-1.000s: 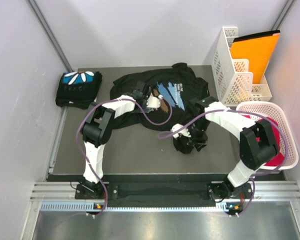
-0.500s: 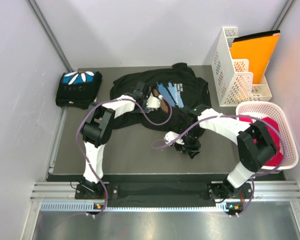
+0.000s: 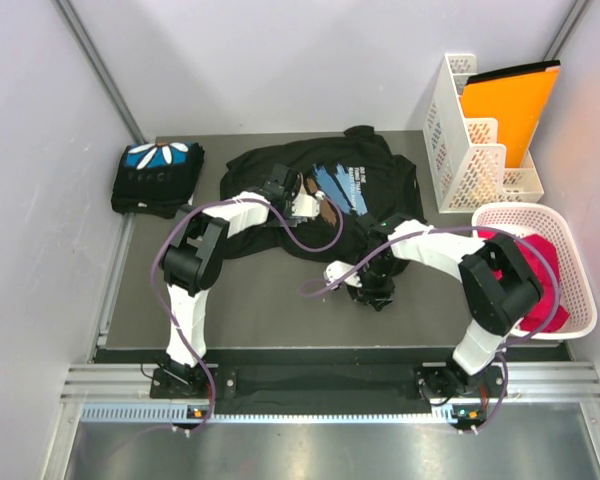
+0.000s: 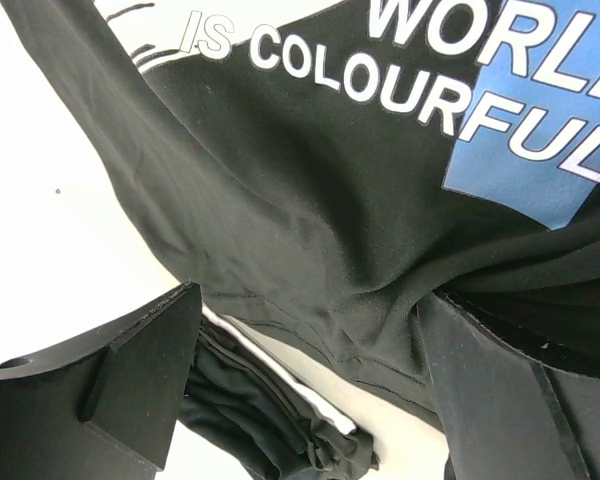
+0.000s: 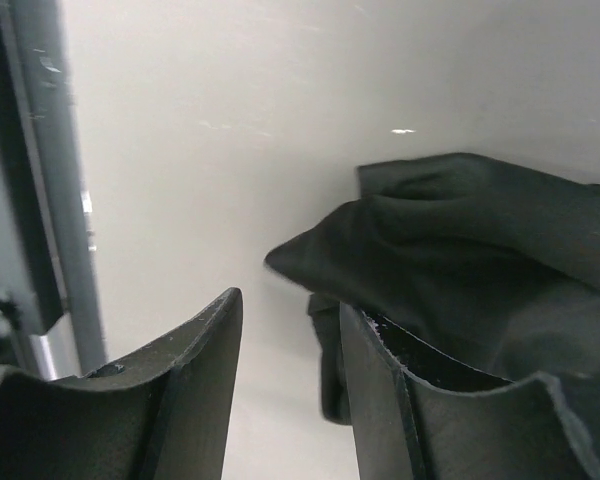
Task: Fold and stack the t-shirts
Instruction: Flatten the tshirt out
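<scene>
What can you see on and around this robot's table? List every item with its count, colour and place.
folded t-shirt: one, black with a blue-and-white print, far left of the table.
unfolded t-shirt: one, black with a blue-and-tan print and white text, spread mid-table.
table: one, dark grey.
file rack: one, white, far right.
folder: one, orange, standing in the rack.
basket: one, white, right edge.
red cloth: one, inside the basket.
left gripper: one, black fingers, open over the unfolded shirt.
right gripper: one, black fingers, jaws apart at that shirt's near edge.
</scene>
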Robot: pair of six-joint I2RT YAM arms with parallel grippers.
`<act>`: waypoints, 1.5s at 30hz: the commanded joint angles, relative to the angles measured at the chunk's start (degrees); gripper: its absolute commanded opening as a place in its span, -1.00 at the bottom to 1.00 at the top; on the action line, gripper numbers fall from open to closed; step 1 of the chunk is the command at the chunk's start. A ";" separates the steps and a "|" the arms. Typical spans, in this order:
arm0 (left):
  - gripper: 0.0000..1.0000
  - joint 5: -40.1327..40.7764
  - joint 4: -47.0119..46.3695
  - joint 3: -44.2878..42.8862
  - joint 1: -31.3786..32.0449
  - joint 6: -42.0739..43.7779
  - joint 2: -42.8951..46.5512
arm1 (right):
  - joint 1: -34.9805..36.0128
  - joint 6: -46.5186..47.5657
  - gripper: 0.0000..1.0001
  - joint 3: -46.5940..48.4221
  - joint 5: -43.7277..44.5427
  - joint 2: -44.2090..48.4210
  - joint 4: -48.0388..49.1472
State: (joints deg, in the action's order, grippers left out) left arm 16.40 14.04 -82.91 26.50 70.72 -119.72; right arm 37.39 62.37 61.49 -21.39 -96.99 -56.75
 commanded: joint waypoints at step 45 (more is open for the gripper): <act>0.86 -0.32 -2.18 -0.93 -1.19 -0.23 2.48 | -8.29 18.22 -1.00 26.22 1.78 -3.38 -27.01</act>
State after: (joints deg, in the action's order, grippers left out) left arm 16.34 13.67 -82.91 25.87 70.67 -119.70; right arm 30.74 75.83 79.64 -15.33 -99.50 -68.62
